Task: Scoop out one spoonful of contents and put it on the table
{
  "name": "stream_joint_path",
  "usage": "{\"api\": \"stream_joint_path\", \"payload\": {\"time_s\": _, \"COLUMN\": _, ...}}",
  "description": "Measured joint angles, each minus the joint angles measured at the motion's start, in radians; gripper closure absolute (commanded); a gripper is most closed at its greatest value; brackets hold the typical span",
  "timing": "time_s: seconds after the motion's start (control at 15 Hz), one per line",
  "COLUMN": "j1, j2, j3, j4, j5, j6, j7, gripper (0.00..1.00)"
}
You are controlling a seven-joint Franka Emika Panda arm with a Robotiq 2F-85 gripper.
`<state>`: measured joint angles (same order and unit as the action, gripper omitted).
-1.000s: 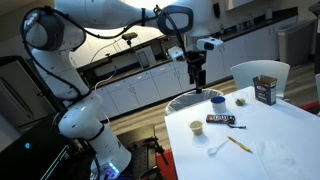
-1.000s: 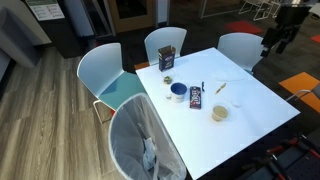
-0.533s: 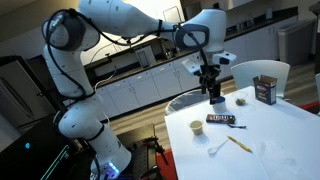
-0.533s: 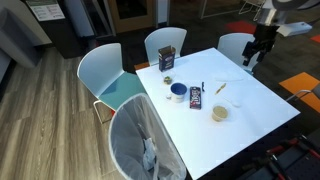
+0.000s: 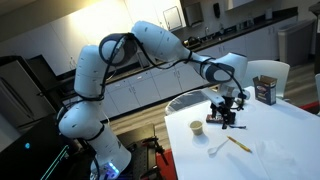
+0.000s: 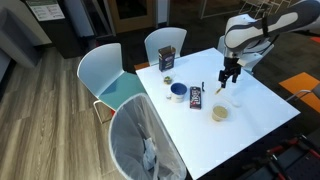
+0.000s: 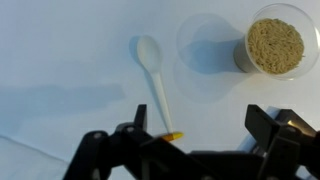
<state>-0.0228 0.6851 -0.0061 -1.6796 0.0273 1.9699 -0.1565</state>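
Observation:
A white plastic spoon (image 7: 153,75) lies flat on the white table (image 7: 60,60), bowl end away from me. A clear cup of tan granular contents (image 7: 274,45) stands to its right and also shows in both exterior views (image 5: 196,127) (image 6: 219,112). My gripper (image 7: 200,130) hangs open well above the table, over the spoon's handle end, with nothing between its fingers. In both exterior views the gripper (image 5: 228,110) (image 6: 230,80) points down over the middle of the table (image 6: 262,112). The spoon (image 5: 218,149) lies near the table's middle.
On the table are a thin orange-tipped stick (image 5: 238,143), a dark candy bar (image 6: 195,97), a blue mug (image 6: 177,92), a small cup (image 6: 168,81) and a dark box (image 6: 167,60). White chairs (image 6: 105,75) ring the table; a lined wastebasket (image 6: 145,140) stands in front.
The arm has swung from high beyond the table's edge down over the table. The gripper now hangs over the spoon and has stayed open.

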Motion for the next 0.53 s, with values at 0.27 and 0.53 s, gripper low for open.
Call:
{"api": "stream_joint_path", "payload": {"time_s": 0.27, "j1": 0.021, "j2": 0.121, "j3": -0.002, "j4": 0.092, "j5": -0.068, "j6": -0.004, "j7": 0.012, "gripper": 0.0}}
{"api": "stream_joint_path", "payload": {"time_s": 0.53, "j1": 0.029, "j2": 0.129, "j3": -0.008, "j4": 0.114, "j5": -0.09, "j6": -0.016, "j7": 0.024, "gripper": 0.0}}
